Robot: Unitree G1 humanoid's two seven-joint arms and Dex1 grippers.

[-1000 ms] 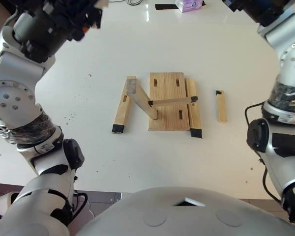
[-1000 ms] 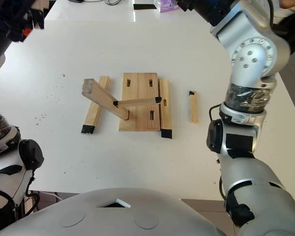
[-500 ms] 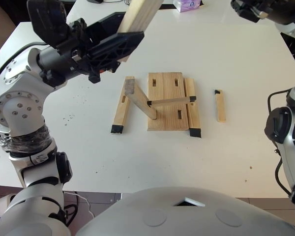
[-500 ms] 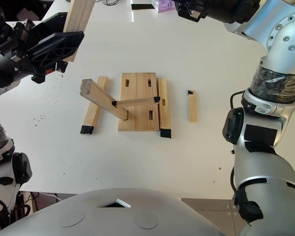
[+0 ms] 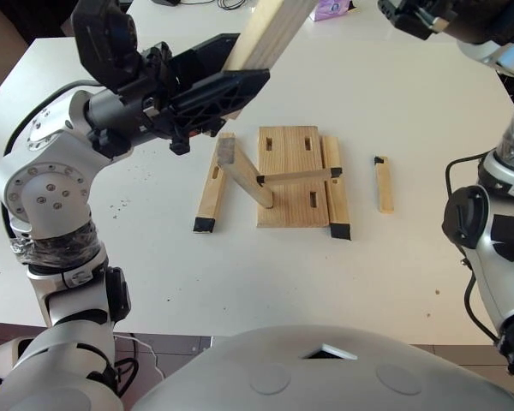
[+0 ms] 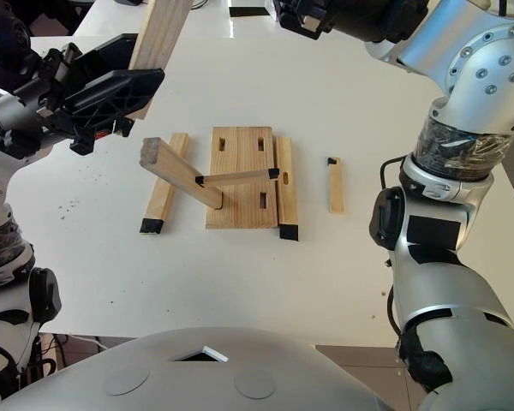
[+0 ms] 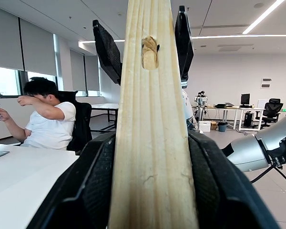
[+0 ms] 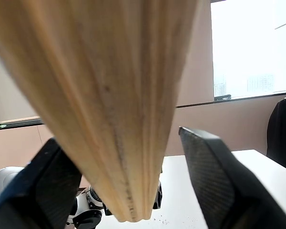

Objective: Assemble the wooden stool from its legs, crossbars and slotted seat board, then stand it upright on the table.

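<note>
Assembly barely begun; left hand [image 5: 233,73] clenched on a leg [image 5: 272,30] held above counter [image 5: 394,94]; right hand [image 5: 407,15] at its upper end, grip impossible to tell; seat board [image 5: 291,199] flat, tilted leg [image 5: 244,175] and crossbar [image 5: 295,176] slotted in; loose leg [image 5: 211,193], second loose leg [image 5: 337,193] and short crossbar [image 5: 385,184] lying beside.

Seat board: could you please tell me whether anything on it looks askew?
Yes: one leg leans slantwise over the seat board's left edge, a crossbar running from it across the board, rather than standing upright.
</note>
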